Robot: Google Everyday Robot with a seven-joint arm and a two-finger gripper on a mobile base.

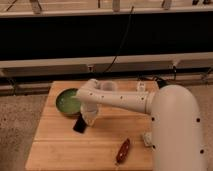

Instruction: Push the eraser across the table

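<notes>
Camera view: I'm seeing my end effector (89,118) sitting left of center on the surface (60,145), touching the eraser (80,124) (finger state I cannot tell), just below the green bowl (67,101).

The robot's all white, pretty chunky. Big rounded shoulder housing (177,125) with small dark dots like screws along its edge, then a smooth tube-shaped arm (120,100) with a few more dark dots. At the end, by the table's left side, is the pale gripper (89,117).
</notes>
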